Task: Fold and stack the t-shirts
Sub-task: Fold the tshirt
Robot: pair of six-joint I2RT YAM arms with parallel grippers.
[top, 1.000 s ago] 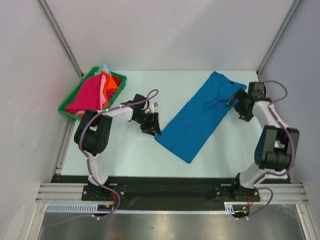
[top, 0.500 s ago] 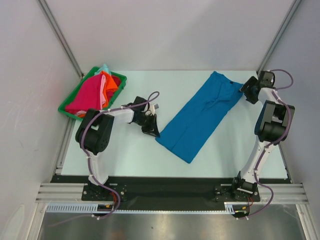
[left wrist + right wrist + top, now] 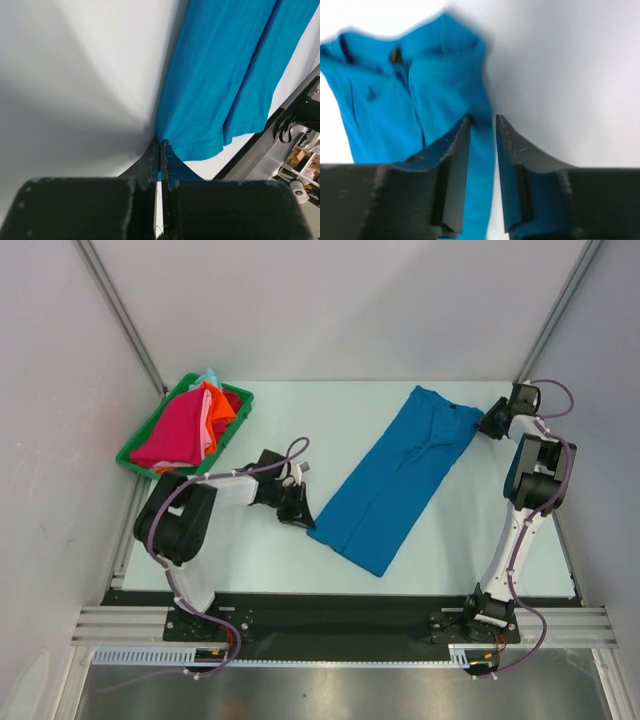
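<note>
Blue tee (image 3: 395, 475) lies diagonally on table (image 3: 300, 410). L gripper (image 3: 299, 509) pinched shut on its near-left corner; R gripper (image 3: 489, 424) slightly apart, astride far-right edge. Other tees (image 3: 188, 422) in tray (image 3: 128, 458).

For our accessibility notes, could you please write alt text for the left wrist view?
The left gripper is shut on the hem corner of the blue t-shirt, which stretches away across the white table. A dark rail crosses the lower right.
</note>
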